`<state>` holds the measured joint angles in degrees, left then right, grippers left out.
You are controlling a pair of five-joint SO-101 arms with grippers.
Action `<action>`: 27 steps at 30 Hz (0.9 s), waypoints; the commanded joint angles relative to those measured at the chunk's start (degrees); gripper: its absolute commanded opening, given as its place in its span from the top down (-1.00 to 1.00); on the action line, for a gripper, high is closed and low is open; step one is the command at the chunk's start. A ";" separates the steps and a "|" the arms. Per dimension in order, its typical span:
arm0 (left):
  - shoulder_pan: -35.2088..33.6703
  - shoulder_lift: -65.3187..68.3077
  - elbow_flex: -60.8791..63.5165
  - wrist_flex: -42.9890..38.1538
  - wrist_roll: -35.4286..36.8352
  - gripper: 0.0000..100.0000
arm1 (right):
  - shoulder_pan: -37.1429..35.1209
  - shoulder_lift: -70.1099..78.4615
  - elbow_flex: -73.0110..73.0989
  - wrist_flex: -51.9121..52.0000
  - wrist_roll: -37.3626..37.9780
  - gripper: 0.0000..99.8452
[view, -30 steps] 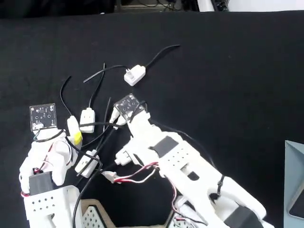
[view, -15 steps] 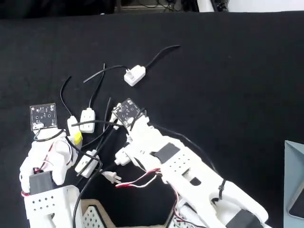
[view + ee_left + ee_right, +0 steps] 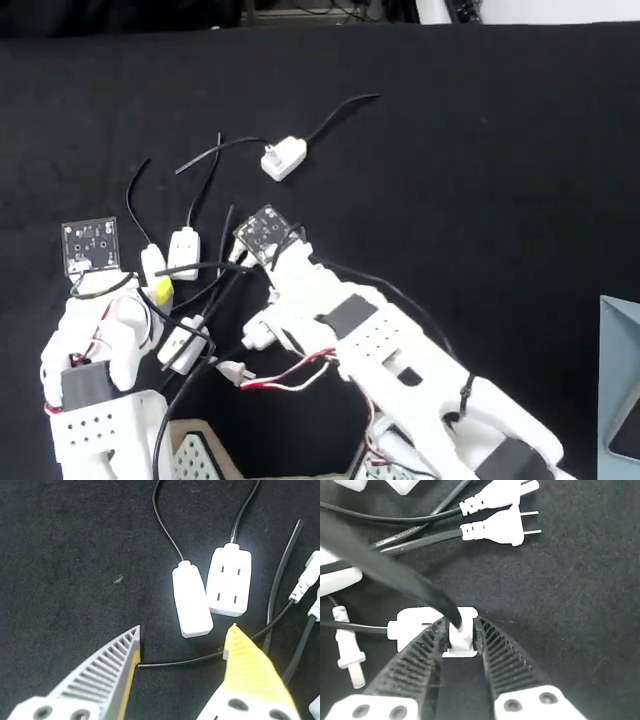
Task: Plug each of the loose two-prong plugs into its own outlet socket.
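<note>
Left gripper hangs spread wide over a black cord, just short of the white outlet socket, as I watch remotely; near that socket my right gripper pinches a white plug by its body, with two loose plugs lying close to the socket too

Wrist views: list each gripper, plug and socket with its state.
left gripper: open, over a black cable.
right gripper: shut on white connector.
face-up socket: slots empty.
neighbouring white block: slots not visible.
loose plugs: prongs bare, unplugged.
</note>
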<state>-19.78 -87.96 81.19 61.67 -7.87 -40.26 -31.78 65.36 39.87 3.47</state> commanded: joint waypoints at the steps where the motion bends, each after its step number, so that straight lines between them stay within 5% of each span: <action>1: -0.40 -0.53 -0.31 0.00 0.18 0.46 | -1.76 0.92 0.92 4.84 -0.88 0.98; 27: -0.40 -0.53 -0.22 0.00 0.18 0.46 | -1.76 0.92 -7.87 19.78 -1.23 0.97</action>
<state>-19.78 -87.96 81.19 61.67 -7.87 -40.26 -31.78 59.56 53.76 2.86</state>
